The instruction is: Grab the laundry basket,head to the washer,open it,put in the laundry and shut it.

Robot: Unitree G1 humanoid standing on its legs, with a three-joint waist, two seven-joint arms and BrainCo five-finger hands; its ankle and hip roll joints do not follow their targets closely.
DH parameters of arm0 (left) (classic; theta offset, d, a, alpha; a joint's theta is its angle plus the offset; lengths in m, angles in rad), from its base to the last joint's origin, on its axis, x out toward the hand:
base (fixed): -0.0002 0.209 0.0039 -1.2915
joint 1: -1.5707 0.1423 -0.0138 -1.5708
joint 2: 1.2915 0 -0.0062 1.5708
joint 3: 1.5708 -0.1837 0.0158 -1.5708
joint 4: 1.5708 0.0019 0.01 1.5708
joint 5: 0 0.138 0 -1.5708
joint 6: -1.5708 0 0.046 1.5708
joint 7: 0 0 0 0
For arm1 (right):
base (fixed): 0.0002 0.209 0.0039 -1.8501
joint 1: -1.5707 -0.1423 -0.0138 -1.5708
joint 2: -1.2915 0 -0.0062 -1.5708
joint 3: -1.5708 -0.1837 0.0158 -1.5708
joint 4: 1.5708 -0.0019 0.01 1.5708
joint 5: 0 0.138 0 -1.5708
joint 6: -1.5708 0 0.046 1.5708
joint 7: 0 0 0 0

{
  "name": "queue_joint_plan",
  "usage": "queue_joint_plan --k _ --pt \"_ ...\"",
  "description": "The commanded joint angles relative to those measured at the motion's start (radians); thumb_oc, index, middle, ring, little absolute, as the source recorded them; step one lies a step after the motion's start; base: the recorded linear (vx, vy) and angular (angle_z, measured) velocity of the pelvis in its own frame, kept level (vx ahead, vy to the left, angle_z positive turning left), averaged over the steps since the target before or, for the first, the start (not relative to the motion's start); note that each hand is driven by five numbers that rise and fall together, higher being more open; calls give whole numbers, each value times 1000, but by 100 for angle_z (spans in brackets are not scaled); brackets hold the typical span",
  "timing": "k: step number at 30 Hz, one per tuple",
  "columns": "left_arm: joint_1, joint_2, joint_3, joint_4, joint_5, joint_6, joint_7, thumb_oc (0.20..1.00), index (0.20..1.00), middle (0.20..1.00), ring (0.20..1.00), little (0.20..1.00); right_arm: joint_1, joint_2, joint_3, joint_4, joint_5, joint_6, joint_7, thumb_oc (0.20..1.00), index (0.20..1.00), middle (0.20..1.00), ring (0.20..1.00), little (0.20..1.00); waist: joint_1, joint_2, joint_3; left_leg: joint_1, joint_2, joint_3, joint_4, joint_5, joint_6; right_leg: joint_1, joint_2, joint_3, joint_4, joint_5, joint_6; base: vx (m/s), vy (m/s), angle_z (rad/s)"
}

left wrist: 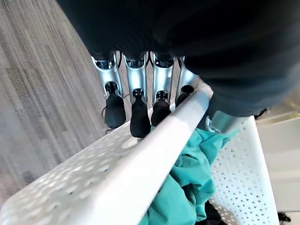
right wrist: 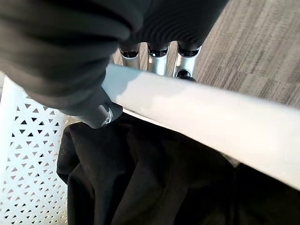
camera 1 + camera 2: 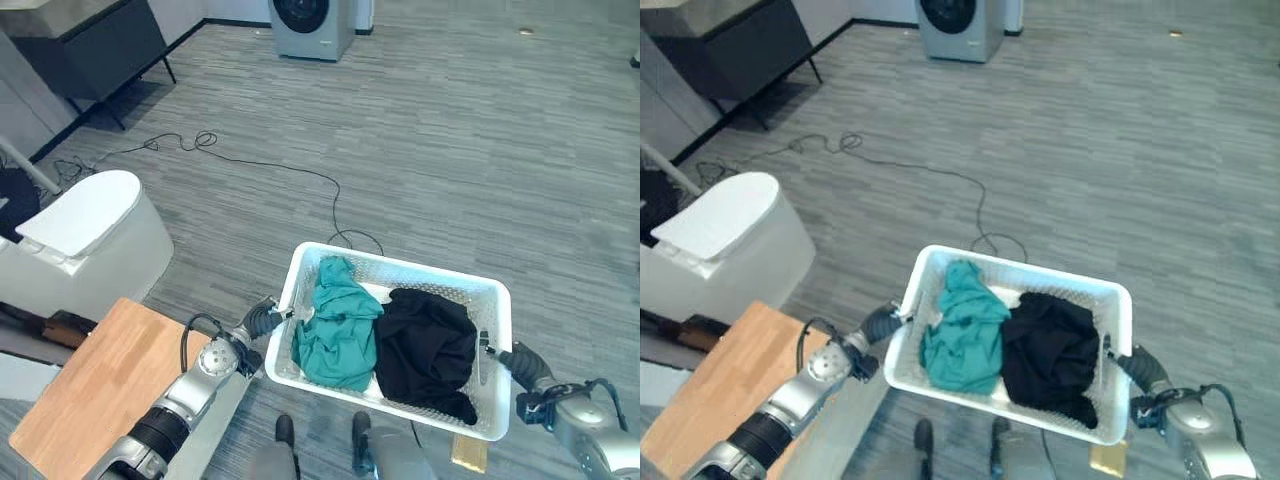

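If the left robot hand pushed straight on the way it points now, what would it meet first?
The left robot hand is curled round the white laundry basket rim and points inward across it, so it would probably press first into the teal garment, then the black garment. Depth is uncertain.

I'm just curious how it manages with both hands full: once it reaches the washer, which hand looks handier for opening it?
Probably the left hand. The washer stands far ahead, slightly to the robot's left. But both it and the right hand grip the laundry basket rims, so the basket likely goes down first.
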Motion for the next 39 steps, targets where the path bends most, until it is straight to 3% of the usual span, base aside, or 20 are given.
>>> queue_joint_plan --k 1,3,5,6,9,14,16,17,18,19,21,23,25,27,29,31,33,34,35,39 --pt "-100 61 141 73 2 -9 87 200 200 200 200 200 0 -33 -80 -99 91 -99 66 200 200 200 200 200 -7 -73 5 -41 1 19 262 -16 59 201 -20 33 -300 110 127 94 -244 19" --pt "-72 61 195 59 -3 -8 104 200 200 200 200 200 23 -27 -82 -136 88 -88 76 200 200 200 200 200 26 -75 16 -142 -132 1 237 -84 87 224 3 55 -307 92 125 183 -119 5" --pt "-41 62 227 50 0 -12 110 200 200 200 200 200 24 -17 -73 -138 78 -89 87 200 200 200 200 200 59 -67 8 -178 -189 -23 123 -26 81 259 38 76 -315 77 126 294 -88 -27" --pt "-25 66 235 43 3 -12 107 200 200 200 200 200 20 -12 -69 -137 75 -92 91 200 200 200 200 200 77 -62 -2 -190 -199 -29 30 27 74 281 54 86 -322 66 125 357 -106 -57" --pt "1 76 251 47 2 -14 109 200 200 200 200 200 -20 6 -44 -103 61 -108 80 200 200 200 200 200 121 -71 -7 -263 -210 -32 -96 70 68 347 87 124 -323 25 118 415 -103 -87" --pt "46 87 290 34 -4 -24 126 200 200 200 200 200 -84 81 40 -72 38 -120 78 200 200 200 200 200 162 -102 -32 -251 -182 73 -91 129 104 431 86 178 -321 -7 128 484 21 -41" --pt "91 94 325 17 -13 -34 128 200 200 200 200 200 -97 103 60 -75 31 -115 90 200 200 200 200 200 181 -137 -52 -259 -189 89 -24 91 120 434 57 205 -285 40 167 433 77 -65" --pt "91 94 325 16 -13 -34 128 200 200 200 200 200 -97 103 60 -75 31 -115 90 200 200 200 200 200 182 -137 -53 -260 -188 89 -24 91 120 433 57 206 -285 41 167 590 140 -76" --pt "135 96 347 5 -17 -36 124 200 200 200 200 200 -99 128 74 -76 16 -116 109 200 200 200 200 200 189 -166 -65 -238 -208 113 -2 50 141 431 24 220 -219 136 225 559 145 -69" --pt "147 94 353 5 -19 -36 126 200 200 200 200 200 -111 136 90 -63 1 -118 112 200 200 200 200 200 190 -173 -71 -221 -214 122 -10 35 149 415 18 222 -165 189 254 700 183 -57" --pt "167 99 357 0 -19 -32 122 200 200 200 200 200 -128 146 100 -50 -17 -115 117 200 200 200 200 200 187 -175 -72 -183 -218 128 -23 3 165 374 24 218 -37 273 311 435 103 -56" --pt "167 111 365 -5 -11 -25 121 200 200 200 200 200 -131 147 94 -61 -31 -109 125 200 200 200 200 200 169 -167 -56 -138 -213 112 -27 -26 175 312 38 188 95 335 326 397 62 -18" --pt "162 112 374 -4 3 -17 120 200 200 200 200 200 -135 153 92 -68 -42 -108 130 200 200 200 200 200 153 -144 -43 -95 -205 91 -38 -48 195 232 41 164 200 327 326 359 150 20" --pt "138 117 382 -1 17 -12 126 200 200 200 200 200 -146 149 83 -66 -46 -109 125 200 200 200 200 200 122 -104 -17 -13 -197 56 -72 -66 199 87 10 115 234 249 280 369 170 53" --pt "110 115 368 10 28 -12 127 200 200 200 200 200 -144 147 75 -59 -46 -107 119 200 200 200 200 200 82 -72 -1 52 -199 11 -79 -85 191 -5 18 93 183 158 219 429 35 60" --pt "74 112 350 25 37 -14 128 200 200 200 200 200 -137 141 57 -48 -40 -108 108 200 200 200 200 200 38 -59 7 114 -212 -45 -66 -124 173 -53 21 109 32 127 200 518 -80 54" --pt "41 103 335 43 48 -16 131 200 200 200 200 200 -130 136 45 -38 -33 -108 97 200 200 200 200 200 15 -65 3 152 -230 -81 -57 -160 155 -86 -13 146 -165 172 210 412 -100 107" --pt "38 101 333 45 48 -17 132 200 200 200 200 200 -130 134 44 -37 -33 -108 97 200 200 200 200 200 10 -57 7 158 -223 -88 -54 -167 154 -70 -9 137 -179 175 210 555 -143 132" --pt "18 89 318 59 62 -22 134 200 200 200 200 200 -121 130 34 -29 -38 -104 96 200 200 200 200 200 -11 -49 5 208 -219 -123 -46 -207 135 -121 -56 147 -332 240 237 521 -131 79" --pt "14 75 299 95 79 -21 134 200 200 200 200 200 -103 126 24 -19 -44 -99 101 200 200 200 200 200 -32 -51 -13 310 -217 -164 -19 -243 109 -124 -83 105 -390 293 261 511 -152 65"
